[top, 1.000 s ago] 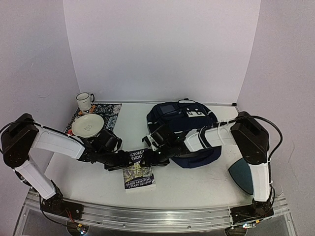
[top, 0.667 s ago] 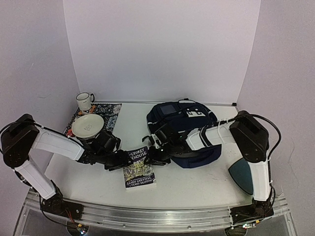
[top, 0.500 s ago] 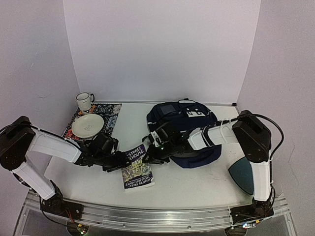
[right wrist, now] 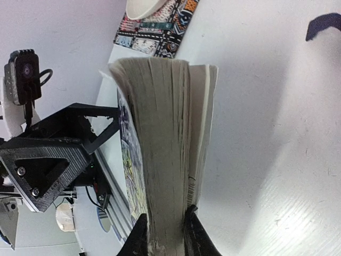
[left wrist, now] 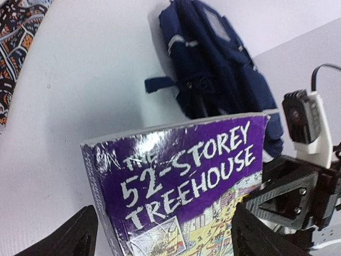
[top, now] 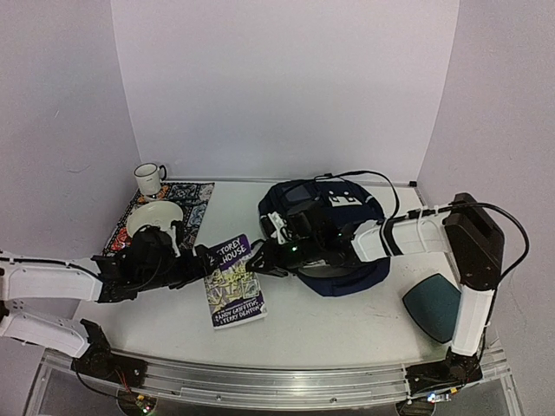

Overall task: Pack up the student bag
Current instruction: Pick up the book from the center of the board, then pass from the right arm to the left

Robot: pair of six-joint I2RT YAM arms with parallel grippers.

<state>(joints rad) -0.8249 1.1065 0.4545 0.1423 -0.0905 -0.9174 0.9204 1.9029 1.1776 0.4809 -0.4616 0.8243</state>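
the step in hand is getting the book (top: 232,282), a purple paperback titled "the 52-storey treehouse", into the student bag (top: 334,238). the right end effector (right wrist: 166,234) is pressed together on the book's page edge, pinching the whole thickness between its fingers. the book sits tilted near the middle of the counter (top: 347,321), its top edge raised toward the bag. whether its lower edge rests on the counter cannot be told. the left end effector (left wrist: 164,213) stands spread wide, one finger to each side of the cover and seemingly clear of it, so the book appears to be carried by the right arm alone.

the student bag lies on its back toward the counter's far edge, right of centre, just behind the right end effector, with its white patch facing up. whether its main zip is open is not visible.

the next move likely calls for the right arm to swing the book up and over to the bag's mouth. the left arm would be free to hold that opening apart. the pinch is narrow and at one edge, so the book could pivot or slip.
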